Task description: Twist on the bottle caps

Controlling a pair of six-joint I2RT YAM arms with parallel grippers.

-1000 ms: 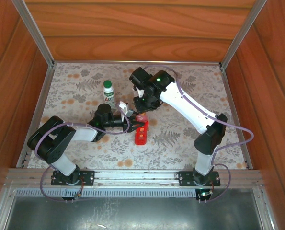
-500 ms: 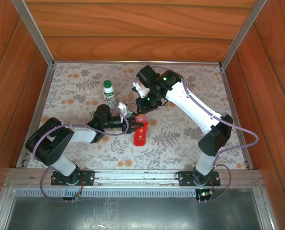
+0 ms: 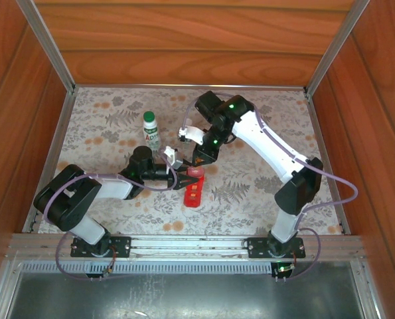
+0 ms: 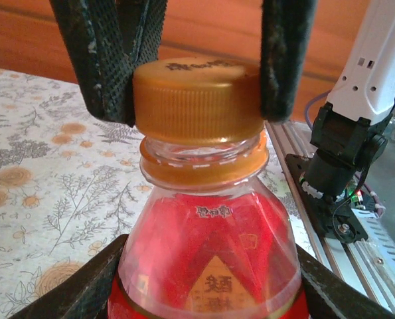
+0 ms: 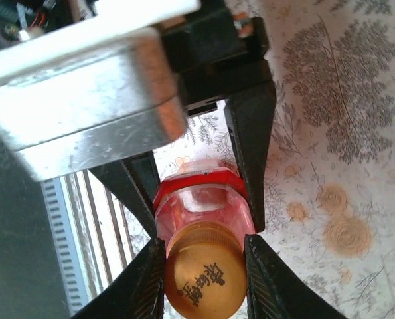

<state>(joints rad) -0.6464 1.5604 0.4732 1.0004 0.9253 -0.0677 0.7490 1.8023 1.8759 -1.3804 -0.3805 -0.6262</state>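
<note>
Toward the left of the flower-printed table mat [image 3: 250,193], the small white plastic bottle with a green-printed label [image 3: 151,135] stands alone with its round green screw cap [image 3: 149,116] already on top, well apart from the work. Next to the right, the left gripper [image 3: 184,177] is pressed against both sides of the small red-labelled clear plastic bottle [image 4: 207,252], pinching its body high up. That grip most likely serves to stop the bottle from spinning while its top is turned. The ribbed round orange plastic cap [image 4: 197,100] sits square on the bottle's neck, above the orange collar ring. A band of clear neck shows between cap and ring, so the cap is probably not yet wound fully home, though how far the threads have caught is hard to judge. From the right, the right gripper [image 5: 204,279] comes down over the cap, its dark textured pads [image 4: 111,60] clamped on opposite sides of the rim, placed to twist it.
</note>
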